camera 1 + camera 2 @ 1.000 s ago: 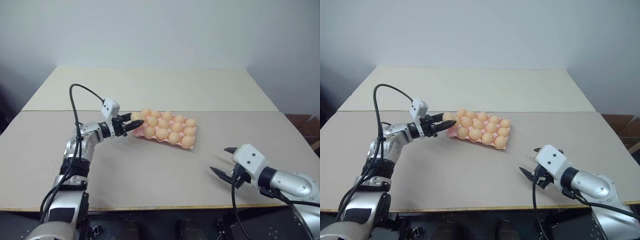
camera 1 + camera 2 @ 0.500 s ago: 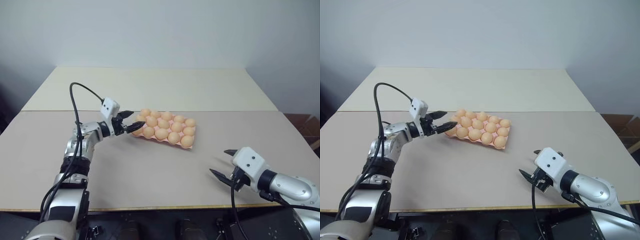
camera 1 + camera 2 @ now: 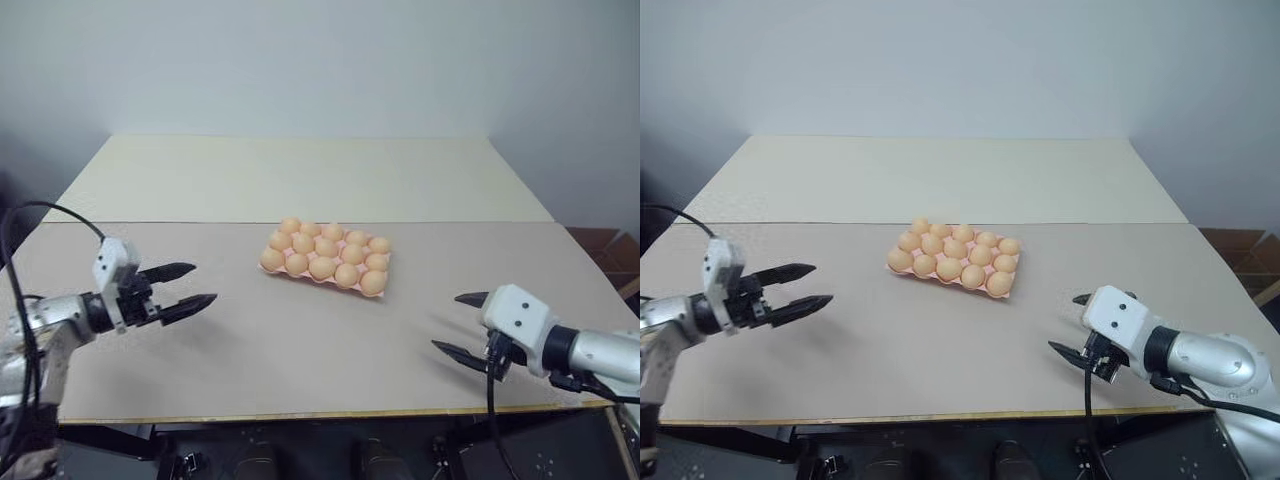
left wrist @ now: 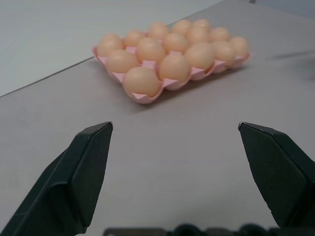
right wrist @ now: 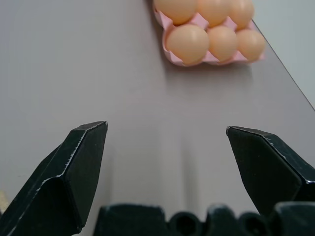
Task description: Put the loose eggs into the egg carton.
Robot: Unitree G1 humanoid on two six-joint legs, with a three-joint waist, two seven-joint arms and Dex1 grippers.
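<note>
The egg carton is sitting at the middle of the table, slightly angled, with every visible cup holding one of the eggs. No egg is lying loose on the tabletop in these views, so the task is judged complete or very nearly so.

The left gripper is hovering above the near left part of the table, well apart from the carton, its two black fingers spread wide and holding nothing. The right gripper is hovering over the near right part, likewise spread wide and empty, pointing toward the carton.

Step in hand, as judged: clearing both arms away from the filled carton. To do this well:
- Keep both sets of fingers apart and level above the surface, so no fingertip is dragging on the table.
- Keep each retreat path leading away from the scalloped edge of the carton; a nudge could be shifting the light tray and rocking the eggs.
- Check the tabletop for any remaining egg before ending.

Materials: the carton is a pink moulded tray with thin pointed rim peaks. The eggs are smooth, matte, orange-tan ovals, rounded ends up. The table is a flat, pale, matte board. The fingers are hard, black, wedge-shaped blades.
</note>
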